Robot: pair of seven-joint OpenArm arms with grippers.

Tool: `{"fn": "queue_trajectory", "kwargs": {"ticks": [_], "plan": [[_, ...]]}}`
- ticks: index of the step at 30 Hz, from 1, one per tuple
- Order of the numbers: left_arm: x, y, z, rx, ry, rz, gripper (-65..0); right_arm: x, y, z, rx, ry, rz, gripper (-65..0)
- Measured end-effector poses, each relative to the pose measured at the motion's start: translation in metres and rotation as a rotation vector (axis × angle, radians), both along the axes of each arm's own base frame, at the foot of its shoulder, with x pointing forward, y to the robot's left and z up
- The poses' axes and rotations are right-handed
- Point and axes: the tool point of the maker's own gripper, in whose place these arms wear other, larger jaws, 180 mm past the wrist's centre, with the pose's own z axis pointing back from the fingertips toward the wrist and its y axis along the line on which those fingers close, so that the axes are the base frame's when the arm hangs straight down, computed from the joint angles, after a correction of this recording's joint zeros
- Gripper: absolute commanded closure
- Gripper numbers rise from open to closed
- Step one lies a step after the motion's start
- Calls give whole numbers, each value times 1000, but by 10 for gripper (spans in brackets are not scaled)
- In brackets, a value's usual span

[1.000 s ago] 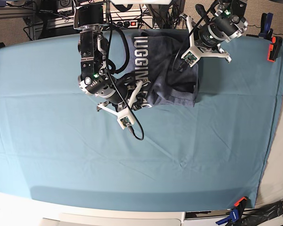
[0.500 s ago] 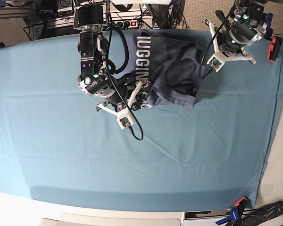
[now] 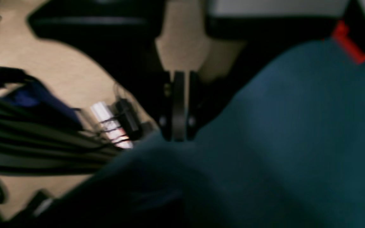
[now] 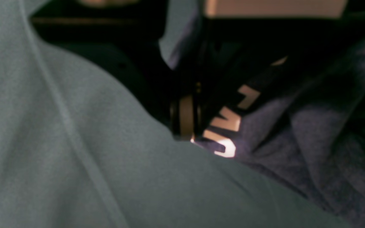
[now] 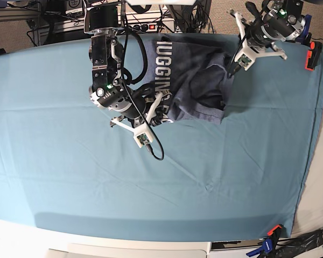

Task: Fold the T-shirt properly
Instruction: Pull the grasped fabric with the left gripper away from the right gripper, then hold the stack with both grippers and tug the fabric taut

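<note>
T-shirt point(image 5: 191, 80) lay bunched at table cloth point(image 5: 70, 177) far edge, mid-fold. Right gripper point(image 4: 185, 118) was closed, apparently empty, above the lettered edge. Left gripper point(image 3: 177, 107) closed, empty, off the shirt. Next: regrasp, flatten.

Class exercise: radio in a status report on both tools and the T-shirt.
Left tool shut, empty, off the T-shirt. Right tool shut, empty, above the lettered edge. Shirt bunched, unfolded. Nothing in the way.

Base overhead, far; wrists close, oblique; all share cloth point(image 5: 151, 183).
</note>
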Motion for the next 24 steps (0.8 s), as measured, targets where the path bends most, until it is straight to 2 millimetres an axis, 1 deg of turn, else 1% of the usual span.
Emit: {"fn": "queue_trajectory", "kwargs": {"ticks": [2,4,5,6,10,11,13,14,16,18,21,24], "plan": [[-3,-6,1,-29,8,-21,-55,5,1,5,-4,-17,16,0],[-4,-12,2,-67,16,-22,-67,16,2,16,-8,-51,22,-94],[-5,-15,3,-81,18,-41,-67,23,2,22,-7,-71,22,-126],[-7,-18,4,-97,25,-46,-67,29,2,29,-7,-89,22,-131],[-9,-30,6,-156,35,-29,-62,44,2,45,-6,-137,21,-130],[-12,-35,7,-180,41,-33,-49,46,1,48,-8,-148,21,-128],[-19,-46,8,-231,55,-39,0,51,-2,50,-34,-163,14,-107],[-20,-50,9,-251,57,-36,0,53,-4,51,-43,-174,10,-93],[-18,-55,12,-275,38,-33,0,54,-5,40,-52,-150,6,-41],[-14,-54,12,-268,13,-31,0,52,-6,26,-61,-109,8,-8],[-9,-48,11,-236,-8,-13,0,49,-5,16,-58,-82,10,0],[-8,-49,12,-243,-13,-11,0,52,-5,19,-54,-104,9,0]]}}
